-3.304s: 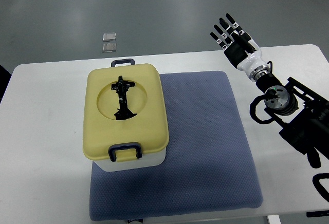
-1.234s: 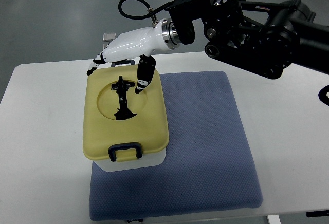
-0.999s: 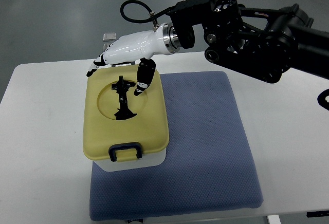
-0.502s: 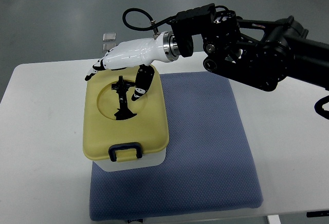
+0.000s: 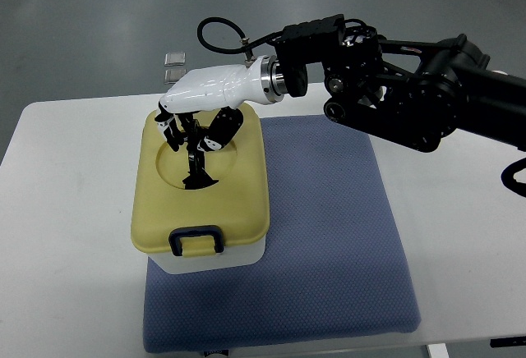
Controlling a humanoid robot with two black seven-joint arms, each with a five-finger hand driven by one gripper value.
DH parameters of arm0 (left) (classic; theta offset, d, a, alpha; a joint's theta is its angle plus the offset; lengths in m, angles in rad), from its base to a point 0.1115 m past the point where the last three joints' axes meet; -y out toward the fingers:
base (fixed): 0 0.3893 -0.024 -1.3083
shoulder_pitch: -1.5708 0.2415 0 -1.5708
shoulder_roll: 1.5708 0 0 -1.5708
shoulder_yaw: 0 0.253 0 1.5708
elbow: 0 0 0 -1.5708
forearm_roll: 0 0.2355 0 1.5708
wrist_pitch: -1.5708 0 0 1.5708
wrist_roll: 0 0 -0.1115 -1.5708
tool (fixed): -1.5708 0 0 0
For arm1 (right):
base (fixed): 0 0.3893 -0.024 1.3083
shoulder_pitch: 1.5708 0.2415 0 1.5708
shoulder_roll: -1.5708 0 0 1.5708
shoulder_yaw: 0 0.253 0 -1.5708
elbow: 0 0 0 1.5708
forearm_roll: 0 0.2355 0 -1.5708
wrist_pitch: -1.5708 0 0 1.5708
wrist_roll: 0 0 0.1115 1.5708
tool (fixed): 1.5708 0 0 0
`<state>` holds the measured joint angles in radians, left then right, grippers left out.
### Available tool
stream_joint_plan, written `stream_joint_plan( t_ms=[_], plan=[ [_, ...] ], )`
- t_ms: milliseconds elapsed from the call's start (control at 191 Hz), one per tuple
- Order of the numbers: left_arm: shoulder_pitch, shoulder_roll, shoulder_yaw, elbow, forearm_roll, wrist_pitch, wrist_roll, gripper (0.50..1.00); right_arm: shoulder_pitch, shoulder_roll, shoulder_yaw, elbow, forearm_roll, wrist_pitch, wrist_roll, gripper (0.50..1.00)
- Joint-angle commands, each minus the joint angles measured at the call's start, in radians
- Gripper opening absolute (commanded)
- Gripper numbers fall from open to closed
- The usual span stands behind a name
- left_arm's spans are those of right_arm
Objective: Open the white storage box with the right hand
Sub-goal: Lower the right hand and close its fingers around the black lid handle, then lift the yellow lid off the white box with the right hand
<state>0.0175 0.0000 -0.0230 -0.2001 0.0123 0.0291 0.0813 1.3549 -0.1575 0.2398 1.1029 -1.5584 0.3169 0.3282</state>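
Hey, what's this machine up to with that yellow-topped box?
The robot's right hand has reached over the white storage box and its fingers are curling around the black handle set in the round hollow of the yellow lid. The lid is still on. The box sits on a blue mat on the table.

Bright, even overhead light, soft shadows, sharp focus, faint glare on the white table (image 5: 74, 210).
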Motion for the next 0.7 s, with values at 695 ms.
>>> stream_joint_plan(
  t_ms=[695],
  plan=[
    [0.001,0.0,0.0,-0.004,0.0,0.0,0.0,1.0,0.116,-0.326,0.055,0.173,0.08,0.163,0.043,0.5]
  ],
)
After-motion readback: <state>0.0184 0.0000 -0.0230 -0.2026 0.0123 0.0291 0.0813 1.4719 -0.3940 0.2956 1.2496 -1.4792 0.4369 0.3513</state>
